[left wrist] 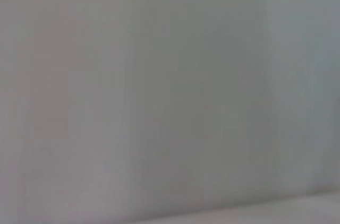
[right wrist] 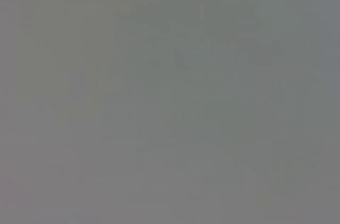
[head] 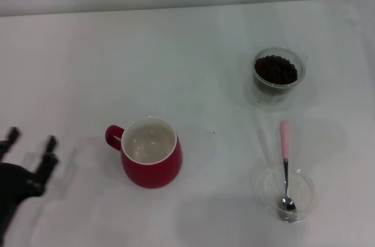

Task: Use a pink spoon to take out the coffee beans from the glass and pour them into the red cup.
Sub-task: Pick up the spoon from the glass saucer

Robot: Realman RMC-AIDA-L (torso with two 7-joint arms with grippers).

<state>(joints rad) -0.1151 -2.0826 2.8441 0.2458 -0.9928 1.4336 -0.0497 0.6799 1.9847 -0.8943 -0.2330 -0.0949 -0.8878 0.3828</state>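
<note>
The red cup (head: 151, 152) stands near the middle of the white table, white inside, its handle pointing left. At the back right the small clear glass (head: 278, 75) holds the dark coffee beans (head: 275, 69). The pink spoon (head: 285, 165) lies at the front right, its silver bowl resting in a shallow clear dish (head: 286, 194) and its pink handle pointing away over the rim. My left gripper (head: 30, 141) is at the left edge, open, holding nothing, well left of the cup. The right gripper is out of view. Both wrist views show only blank grey.
A white table (head: 187, 42) runs back to a pale wall. A tiny dark speck (head: 214, 133) lies right of the cup.
</note>
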